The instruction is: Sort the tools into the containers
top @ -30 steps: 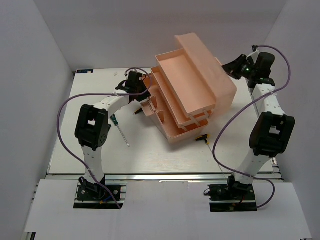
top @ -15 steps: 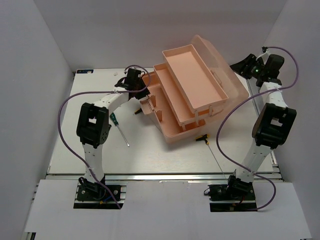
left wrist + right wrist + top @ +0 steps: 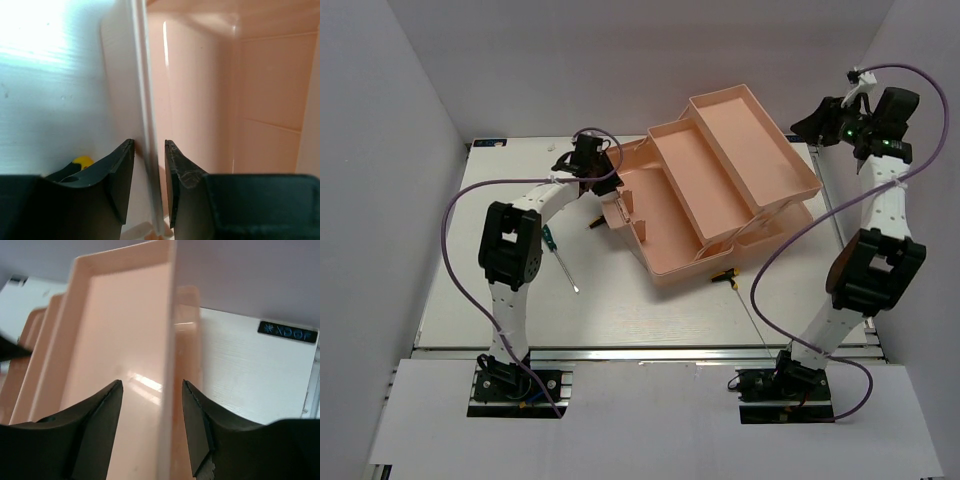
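The salmon-pink toolbox (image 3: 665,225) lies open with its tiers fanned out to the right. The top tray (image 3: 755,145) and middle tray (image 3: 705,190) are bare. My left gripper (image 3: 590,163) (image 3: 149,142) is part open astride the toolbox's left wall (image 3: 142,90). My right gripper (image 3: 808,125) (image 3: 151,381) is open, its jaws apart to the right of the top tray without touching it. A green-handled screwdriver (image 3: 551,243) lies on the table left of the box. A yellow-black T-handle key (image 3: 725,272) lies in front of it. A small dark tool (image 3: 592,225) lies by the left wall.
White walls enclose the white table (image 3: 470,290) on the left, back and right. A yellow bit of a tool (image 3: 82,161) shows beside my left finger. The right arm's purple cable (image 3: 770,250) hangs over the table's right side.
The right gripper has swung the lid and tiers open toward the right, then opened and let go. The left gripper has stayed on the wall.
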